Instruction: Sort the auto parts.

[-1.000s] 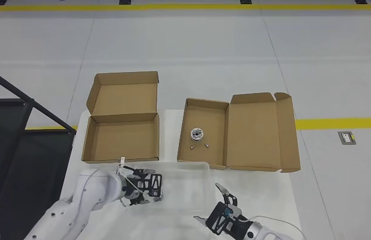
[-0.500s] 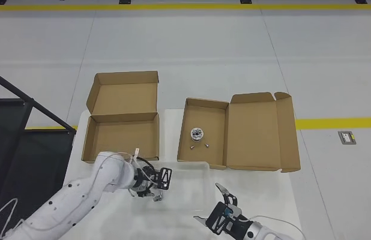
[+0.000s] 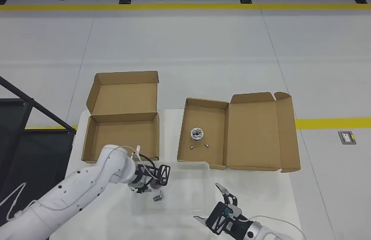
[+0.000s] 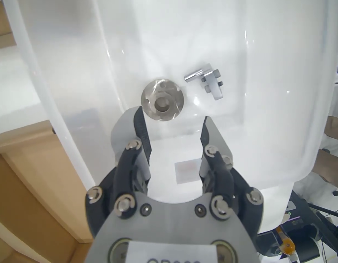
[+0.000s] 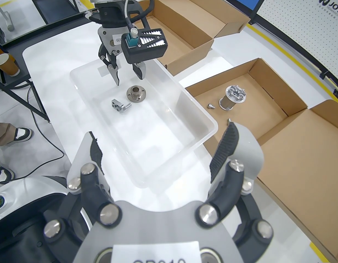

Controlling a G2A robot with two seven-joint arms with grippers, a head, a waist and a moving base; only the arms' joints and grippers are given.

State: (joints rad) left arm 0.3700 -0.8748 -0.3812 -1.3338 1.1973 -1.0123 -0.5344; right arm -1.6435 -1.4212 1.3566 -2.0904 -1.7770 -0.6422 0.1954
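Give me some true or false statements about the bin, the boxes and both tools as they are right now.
1. The left tool hangs open over the bin, close to the flange. True.
2. The right tool grips the bracket. False: it is open and holds nothing; the bracket lies in the bin beside the flange.
3. A cylinder stands in the right box. True.
4. The screws lie in the bin. False: they lie in the right box near the cylinder.
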